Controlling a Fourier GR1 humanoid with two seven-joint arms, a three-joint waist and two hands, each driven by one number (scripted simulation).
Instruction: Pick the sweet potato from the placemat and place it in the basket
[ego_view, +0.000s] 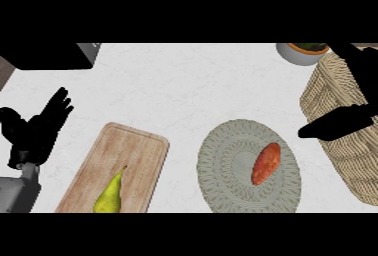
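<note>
You saw the orange sweet potato (266, 164) lying tilted toward one o'clock on the round grey placemat (221, 165), the woven basket (336, 90) at its two o'clock.

The sweet potato (266, 164) is orange-red on a grey-green placemat (221, 175) woven in concentric rings, beside a tan basket (347, 160) with fine horizontal ribbing. A yellow-green pear (109, 196) lies on a pale wood-grain cutting board (136, 150), and the counter (192, 85) is white with faint veining. Both hands (33, 132) (339, 125) are black, and the pot (299, 55) looks white, though it is partly cut off.
</note>
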